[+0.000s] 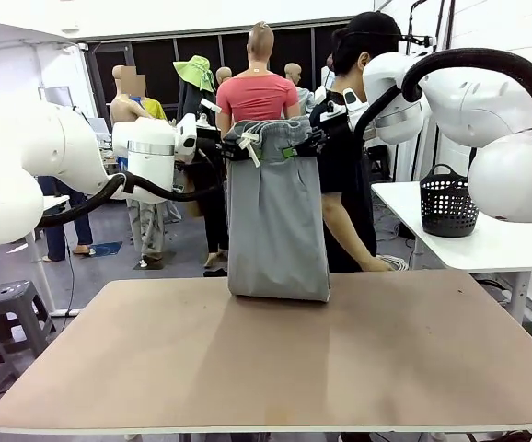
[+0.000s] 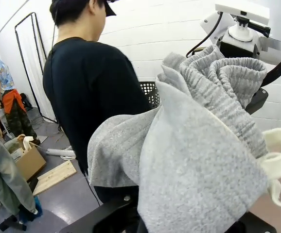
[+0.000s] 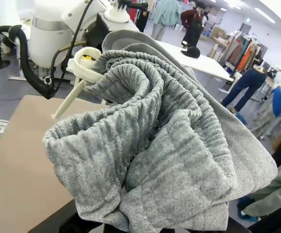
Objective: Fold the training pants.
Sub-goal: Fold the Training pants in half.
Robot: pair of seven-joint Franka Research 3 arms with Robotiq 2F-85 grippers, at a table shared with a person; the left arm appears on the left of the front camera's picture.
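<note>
Above the far edge of the table (image 1: 275, 359), we hold the training pants (image 1: 277, 221) by the waistband, the left gripper (image 1: 232, 147) and right gripper (image 1: 310, 143) each pinching 1 end (white drawstring (image 1: 248, 147) dangling), hems touching the tabletop. A person (image 1: 347, 157) stands behind.

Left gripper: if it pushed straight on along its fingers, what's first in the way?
The pants it is already shut on: grey fabric bunches right ahead of the left gripper. Past that, likely the right arm's wrist, though depth is unclear.
</note>
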